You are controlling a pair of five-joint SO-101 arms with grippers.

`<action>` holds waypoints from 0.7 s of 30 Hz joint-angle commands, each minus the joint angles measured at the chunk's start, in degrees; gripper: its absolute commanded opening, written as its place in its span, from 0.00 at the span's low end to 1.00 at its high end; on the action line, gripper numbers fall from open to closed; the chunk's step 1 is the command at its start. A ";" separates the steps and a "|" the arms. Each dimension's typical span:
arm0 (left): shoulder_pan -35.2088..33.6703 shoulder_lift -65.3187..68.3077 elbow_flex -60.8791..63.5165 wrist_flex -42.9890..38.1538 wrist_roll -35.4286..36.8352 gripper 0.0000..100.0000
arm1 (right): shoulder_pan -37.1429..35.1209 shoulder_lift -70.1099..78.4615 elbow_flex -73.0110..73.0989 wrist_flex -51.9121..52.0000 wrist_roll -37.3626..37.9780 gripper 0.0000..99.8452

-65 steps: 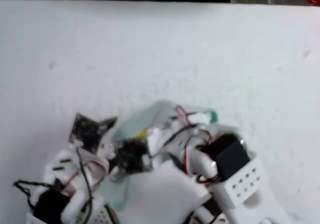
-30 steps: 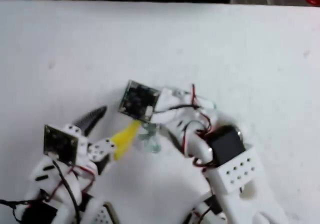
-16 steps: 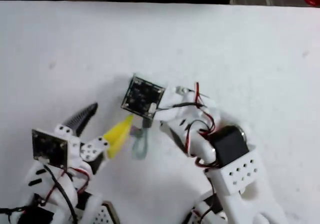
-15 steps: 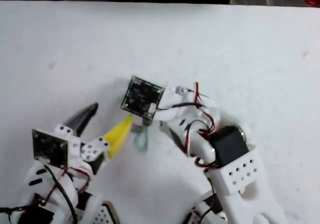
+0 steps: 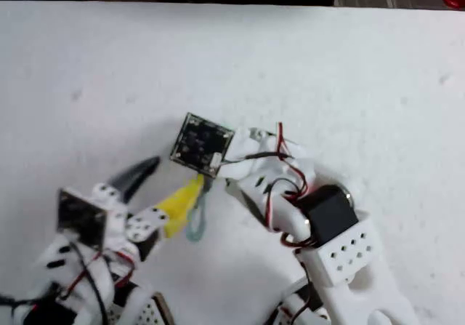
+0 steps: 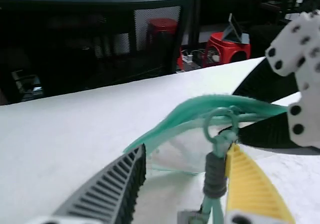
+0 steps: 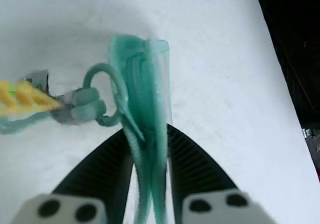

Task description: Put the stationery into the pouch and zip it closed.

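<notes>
The translucent green pouch (image 7: pixel 150 78) stands on edge, and my right gripper (image 7: pixel 150 134) is shut on its zipper seam. The same pouch (image 6: pixel 210 108) rises just ahead of my left gripper (image 6: pixel 186 154), which is open. The grey zipper pull (image 6: pixel 215 171) with its green ring (image 6: pixel 220 124) lies against the yellow finger (image 6: pixel 250 189), while the dark ribbed finger (image 6: pixel 110 194) stands well clear. From above, my left gripper (image 5: pixel 174 172) points at the right arm's wrist board (image 5: pixel 202 145), and a green cord loop (image 5: pixel 195 222) hangs below. I cannot make out what the pouch holds.
The white table (image 5: pixel 305 70) stretches wide behind and to both sides of the arms. The right arm's body (image 5: pixel 341 252) fills the near right corner. Dark chairs and red stools (image 6: pixel 165 33) stand beyond the table's far edge.
Over the last half second my left gripper has moved right, closer to the right gripper, and the cord loop swung with it. The right gripper keeps its hold on the pouch.
</notes>
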 commanded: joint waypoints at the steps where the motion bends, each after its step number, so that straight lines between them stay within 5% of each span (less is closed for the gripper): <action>1: -3.21 0.48 -5.98 6.51 0.44 0.27 | 1.71 -1.01 -3.25 -1.36 -0.62 0.01; 6: 6.29 0.57 1.85 0.44 0.44 0.30 | -2.59 -1.01 -3.43 -1.36 -1.05 0.01; 13: 7.69 0.75 6.68 -6.86 0.70 0.29 | -3.74 -0.66 -3.16 -1.36 -1.05 0.01; 21: 9.98 0.57 12.92 -14.33 0.53 0.09 | -3.56 -1.01 -3.16 -1.36 -2.90 0.01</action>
